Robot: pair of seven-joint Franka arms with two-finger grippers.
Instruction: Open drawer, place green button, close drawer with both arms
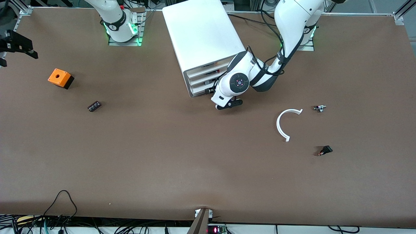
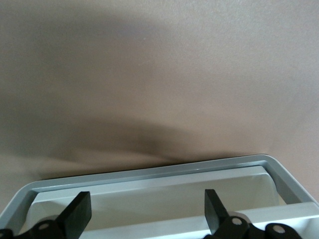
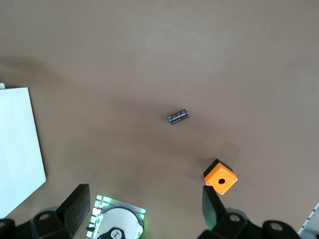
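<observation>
The white cabinet (image 1: 201, 35) stands at the table's back middle, its three drawers shut. My left gripper (image 1: 211, 91) is low in front of the lowest drawer (image 1: 200, 91). In the left wrist view its fingers (image 2: 79, 214) stand wide open over that drawer's front lip (image 2: 149, 196), with nothing between them. A capacitor (image 1: 94, 106) lies on its side toward the right arm's end of the table, a small dark cylinder (image 3: 177, 117) in the right wrist view. My right gripper (image 1: 31, 52) hangs high over that end of the table, open (image 3: 144, 214) and empty.
An orange box with a hole (image 1: 60, 78) sits beside the capacitor, farther from the front camera. Toward the left arm's end lie a white C-shaped ring (image 1: 286, 125), a small silver part (image 1: 320, 108) and a black switch with a red tip (image 1: 325, 150).
</observation>
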